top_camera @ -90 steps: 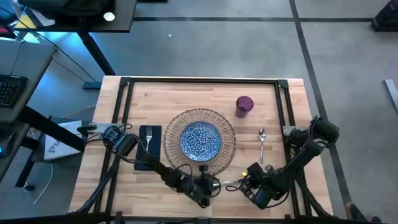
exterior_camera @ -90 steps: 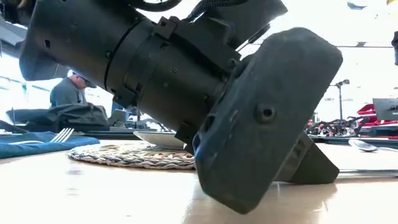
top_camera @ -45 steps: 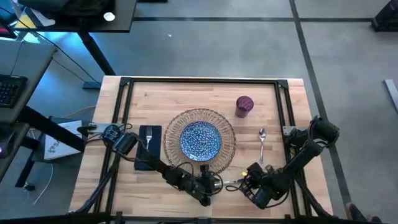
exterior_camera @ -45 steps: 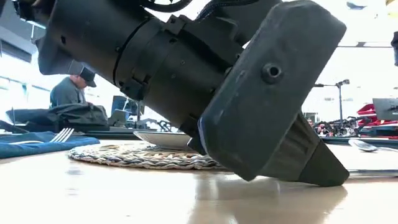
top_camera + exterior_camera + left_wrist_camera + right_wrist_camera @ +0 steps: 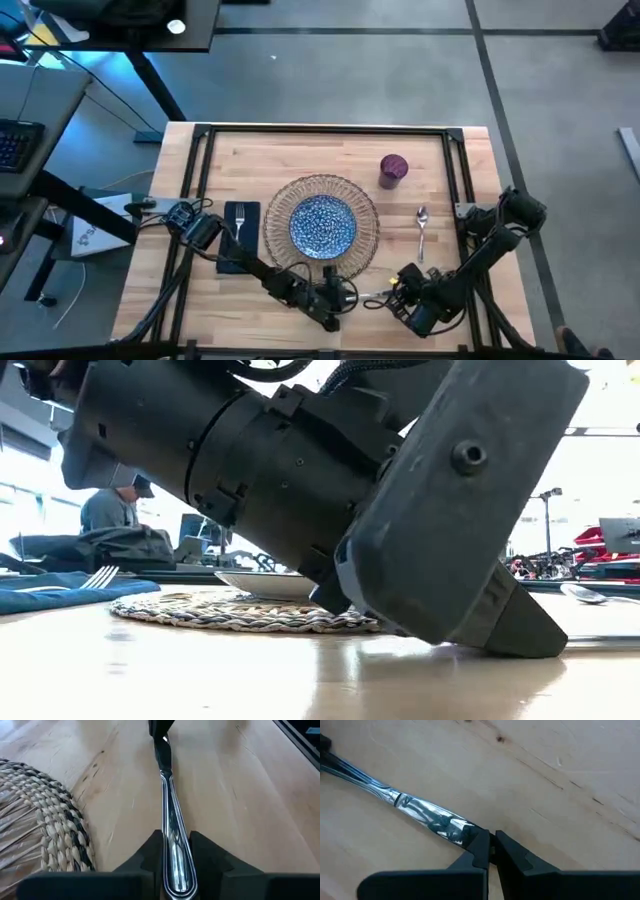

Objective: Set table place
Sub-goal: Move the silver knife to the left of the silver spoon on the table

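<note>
A silver knife (image 5: 372, 296) spans the gap between my two grippers near the table's near edge. My left gripper (image 5: 175, 837) is shut on its handle and my right gripper (image 5: 491, 840) on its blade end. Behind them a blue-white speckled plate (image 5: 322, 222) sits on the round wicker mat (image 5: 355, 205). A fork (image 5: 241, 222) lies on the navy napkin (image 5: 240, 245) to the left of the mat. A spoon (image 5: 422, 230) lies to the right of the mat, and a purple cup (image 5: 392, 168) stands beyond it. My left gripper pinches the knife's handle (image 5: 176, 851) between its two fingers, near the handle's free end. The fingers come low from the table's left and lie along the knife, which runs straight ahead to the other gripper. My right gripper pinches the blade's tip (image 5: 466, 834) between its finger ends, coming low from the table's right. The knife runs away from it just over the wood; whether it rests on the table I cannot tell.
Black rails (image 5: 200, 160) frame the tabletop. In the low view my left arm's wrist (image 5: 300, 480) fills most of the picture. A person (image 5: 112, 505) sits in the room behind the table. Bare wood (image 5: 300, 155) lies beyond the mat.
My left gripper has rolled about its wrist and edged toward the table's right, its near side rising in the low view. Both grippers have stayed shut on the knife.
</note>
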You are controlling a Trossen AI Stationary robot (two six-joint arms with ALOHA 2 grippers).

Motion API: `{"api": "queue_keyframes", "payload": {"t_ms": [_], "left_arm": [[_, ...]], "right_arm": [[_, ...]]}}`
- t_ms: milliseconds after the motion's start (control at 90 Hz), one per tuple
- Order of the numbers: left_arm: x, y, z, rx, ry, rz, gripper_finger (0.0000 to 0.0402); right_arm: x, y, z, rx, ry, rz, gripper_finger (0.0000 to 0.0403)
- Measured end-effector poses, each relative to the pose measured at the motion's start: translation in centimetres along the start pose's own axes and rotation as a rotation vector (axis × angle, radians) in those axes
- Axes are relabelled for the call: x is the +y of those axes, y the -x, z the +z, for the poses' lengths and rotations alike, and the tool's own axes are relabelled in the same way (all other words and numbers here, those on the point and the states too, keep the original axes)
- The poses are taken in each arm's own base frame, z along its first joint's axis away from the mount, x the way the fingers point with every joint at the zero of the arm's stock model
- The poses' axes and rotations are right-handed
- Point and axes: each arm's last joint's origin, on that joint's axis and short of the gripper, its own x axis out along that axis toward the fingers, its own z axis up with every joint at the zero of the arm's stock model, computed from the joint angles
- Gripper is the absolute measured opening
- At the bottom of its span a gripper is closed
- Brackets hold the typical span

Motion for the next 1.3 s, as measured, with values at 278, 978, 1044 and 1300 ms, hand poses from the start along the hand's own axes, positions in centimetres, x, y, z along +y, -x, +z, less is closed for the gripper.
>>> {"api": "queue_keyframes", "payload": {"t_ms": [278, 978, 1044, 1300], "left_arm": [[0.5, -0.4, 0.5, 0.025, 0.137, -0.085, 0.0054], [1.9, -0.5, 2.0, 0.096, 0.27, -0.211, 0.0054], [1.9, -0.4, 2.1, 0.098, 0.279, -0.218, 0.0053], [1.7, 0.3, 2.9, 0.131, 0.324, -0.294, 0.0053]], "right_arm": [[0.4, 2.0, 0.5, -0.131, 0.099, 0.03, 0.0], [1.8, -0.2, -1.7, -0.258, 0.852, 0.18, 0.0156], [2.0, -0.8, -1.9, -0.274, 0.895, 0.173, 0.0154], [2.3, -3.0, -2.5, -0.3, 0.93, 0.12, 0.0094]]}}
